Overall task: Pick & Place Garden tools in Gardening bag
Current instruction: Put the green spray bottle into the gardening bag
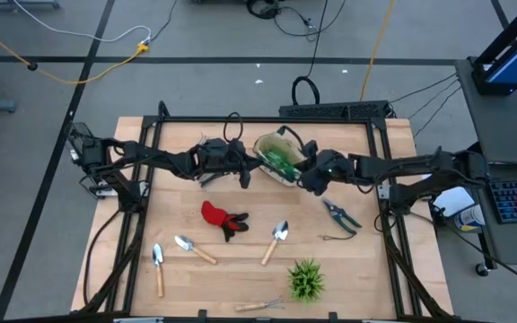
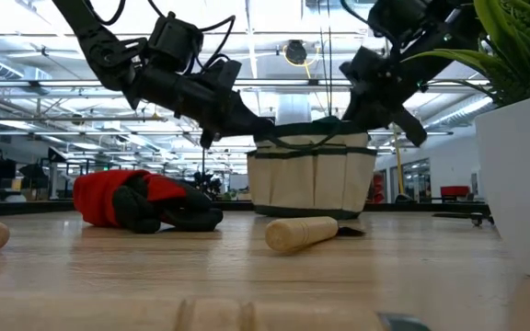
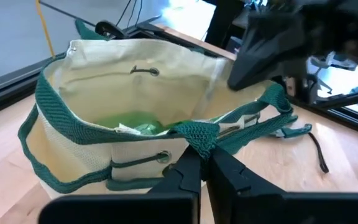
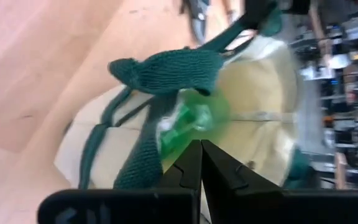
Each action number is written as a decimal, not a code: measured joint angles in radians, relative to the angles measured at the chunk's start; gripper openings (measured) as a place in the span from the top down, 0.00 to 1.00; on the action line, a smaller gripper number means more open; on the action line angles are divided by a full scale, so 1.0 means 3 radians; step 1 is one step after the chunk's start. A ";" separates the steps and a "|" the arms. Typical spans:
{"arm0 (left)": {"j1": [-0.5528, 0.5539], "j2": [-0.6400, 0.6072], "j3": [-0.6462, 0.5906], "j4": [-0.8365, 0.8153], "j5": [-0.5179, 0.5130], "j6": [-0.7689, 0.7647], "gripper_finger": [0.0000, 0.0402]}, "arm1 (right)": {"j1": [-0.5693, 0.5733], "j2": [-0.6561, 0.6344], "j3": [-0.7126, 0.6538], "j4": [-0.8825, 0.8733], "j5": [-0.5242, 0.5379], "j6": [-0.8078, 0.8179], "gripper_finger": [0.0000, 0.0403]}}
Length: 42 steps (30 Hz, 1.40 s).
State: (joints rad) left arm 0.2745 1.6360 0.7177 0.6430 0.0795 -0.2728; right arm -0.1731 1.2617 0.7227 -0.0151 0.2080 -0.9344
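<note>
The gardening bag (image 1: pixel 276 159) stands upright at the far middle of the table (image 1: pixel 187 274), its mouth open, between the two arms. The left tool (image 1: pixel 251 168) reaches in from the left side and meets the bag's near-left rim; in the left wrist view its fingers (image 3: pixel 185 177) are pressed together on a dark green loop handle (image 3: pixel 197 134) at the rim. The right tool (image 1: pixel 305 176) reaches in from the right side and meets the bag's right rim; in the right wrist view its fingers (image 4: pixel 188 168) are likewise pressed together at the rim, with the other green handle (image 4: pixel 166 71) just beyond them. Something bright green (image 3: pixel 138 127) lies in the bottom of the bag; what it is cannot be told.

Most of the remaining garden tools lie on the table nearer the viewer, well apart from both tools. The red-and-black glove (image 1: pixel 223 218) lies near the middle, in front of the bag. Three wooden-handled trowels follow: one at far left (image 1: pixel 158 267), one beside it (image 1: pixel 194 248), and one to the right of the glove (image 1: pixel 275 242). A small rake (image 1: pixel 260 305) lies at the near edge. The pruning shears (image 1: pixel 340 215) lie to the right, below the right arm. A green spiky plant (image 1: pixel 306 280) stands near the rake.
</note>
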 joint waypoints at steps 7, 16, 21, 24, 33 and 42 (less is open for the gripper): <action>-0.0150 0.0000 0.0000 0.0079 0.0022 0.0046 0.97 | -0.0095 0.0114 0.0000 -0.0275 -0.0276 0.0133 1.00; -0.0447 0.0000 0.0000 0.0069 -0.0176 0.0636 0.96 | -0.0093 0.0277 0.0003 -0.0322 -0.0730 0.0342 1.00; -0.0465 0.0000 0.0000 0.0070 -0.0195 0.0633 0.97 | -0.0096 0.0422 0.0003 -0.0171 -0.0700 0.0487 1.00; -0.0490 0.0000 0.0000 0.0049 -0.0209 0.0669 0.95 | -0.0082 0.0469 -0.0006 -0.0060 -0.0697 0.0494 1.00; -0.0532 0.0000 0.0000 0.0034 -0.0217 0.0734 0.95 | -0.0074 0.0804 -0.0007 0.0640 -0.0517 0.0439 1.00; -0.0530 0.0000 0.0000 0.0008 -0.0389 0.0728 0.95 | -0.0048 0.0873 -0.0006 0.0737 -0.0206 0.0043 1.00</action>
State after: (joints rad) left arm 0.1154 1.6360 0.7177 0.6453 -0.0372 -0.0544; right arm -0.1875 1.5237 0.7210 0.2059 0.1463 -0.9213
